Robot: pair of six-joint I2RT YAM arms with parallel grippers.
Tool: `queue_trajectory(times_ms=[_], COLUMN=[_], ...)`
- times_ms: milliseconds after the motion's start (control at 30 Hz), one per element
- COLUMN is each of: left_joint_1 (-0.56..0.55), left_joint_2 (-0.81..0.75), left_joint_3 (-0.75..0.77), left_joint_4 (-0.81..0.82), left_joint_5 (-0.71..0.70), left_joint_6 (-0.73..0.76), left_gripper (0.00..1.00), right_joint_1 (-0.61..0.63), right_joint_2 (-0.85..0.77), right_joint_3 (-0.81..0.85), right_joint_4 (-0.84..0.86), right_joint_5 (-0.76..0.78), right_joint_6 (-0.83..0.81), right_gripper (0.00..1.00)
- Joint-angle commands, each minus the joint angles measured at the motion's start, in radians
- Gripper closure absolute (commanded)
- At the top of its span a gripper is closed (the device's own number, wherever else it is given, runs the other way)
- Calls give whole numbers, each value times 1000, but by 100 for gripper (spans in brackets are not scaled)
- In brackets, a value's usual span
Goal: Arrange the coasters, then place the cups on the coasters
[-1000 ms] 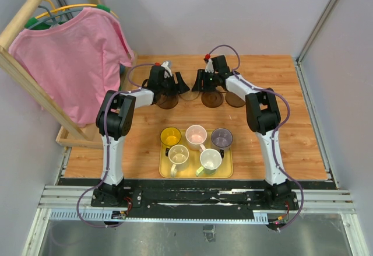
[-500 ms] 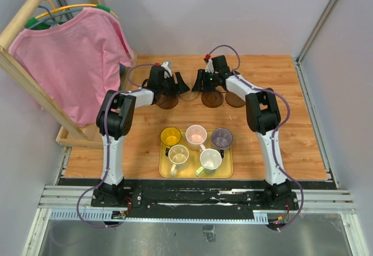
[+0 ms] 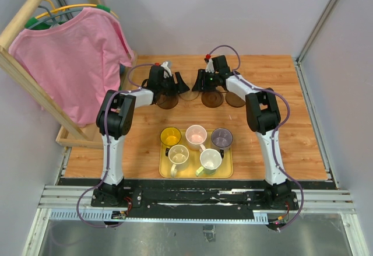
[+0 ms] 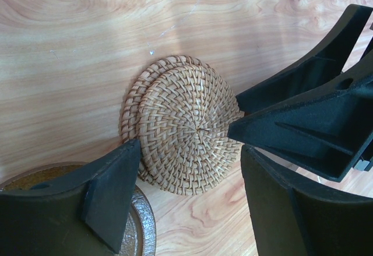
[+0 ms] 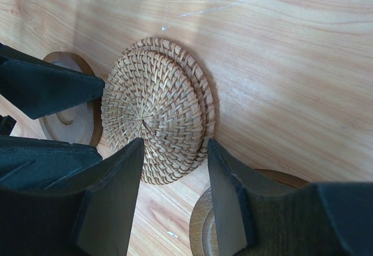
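Two woven tan coasters (image 4: 186, 130) lie stacked and slightly offset on the wooden table, between both grippers (image 5: 154, 116) (image 3: 189, 95). Dark brown coasters sit to their left (image 3: 167, 101) and right (image 3: 211, 99), and a lighter brown one (image 3: 235, 99) lies further right. My left gripper (image 4: 191, 151) is open, its fingertips over the stack's near edge. My right gripper (image 5: 175, 145) faces it from the other side, open, holding nothing. The cups stand on a yellow tray (image 3: 226, 164): yellow (image 3: 171, 135), pink (image 3: 196, 133), grey-purple (image 3: 221, 137), cream (image 3: 178, 155), pale green (image 3: 210, 159).
A pink shirt (image 3: 70, 58) hangs from a wooden rack at the left, and the rack's base (image 3: 70, 136) lies on the table's left edge. Grey walls close the back and right side. The two grippers' fingers nearly meet over the stack.
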Motion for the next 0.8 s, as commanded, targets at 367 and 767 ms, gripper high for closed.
queue_trajectory(times_ms=[367,767], left_joint_1=[-2,-1], left_joint_2=[20,19], left_joint_3=[9,-2], left_joint_4=[-3,-1], left_joint_5=[11,5], left_joint_6=[-4,-2], left_gripper=[26,26], right_joint_1=[-6,2], right_joint_2=[-26,-40], right_joint_3=[2,-10], right_joint_4=[9,16], right_joint_5=[43,26], right_joint_6=[-27,-30], right_gripper=[53,55])
